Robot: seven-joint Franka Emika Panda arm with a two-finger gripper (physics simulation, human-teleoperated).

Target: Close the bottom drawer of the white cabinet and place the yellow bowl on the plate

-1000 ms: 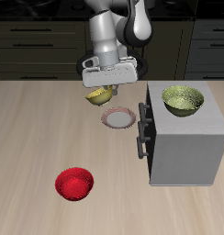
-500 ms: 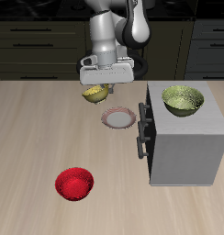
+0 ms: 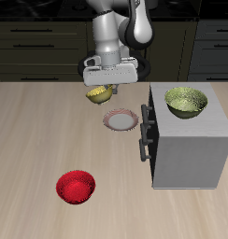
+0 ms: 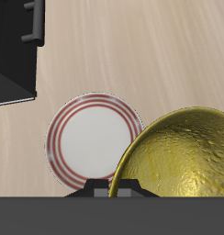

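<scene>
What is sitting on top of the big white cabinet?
A wide greenish-yellow bowl sits on the flat top of the white cabinet, toward its back. Nothing else shows on the top. The patch of cabinet top under that bowl is covered, so it cannot be seen.

The yellow bowl [image 4: 183, 156] is gleaming like glossy, dimpled metal. The plate [image 4: 91, 139] is looking smooth and matt. The table [image 3: 32, 131] is showing pale wood grain; the white cabinet [image 3: 192, 154] is looking matt.
</scene>
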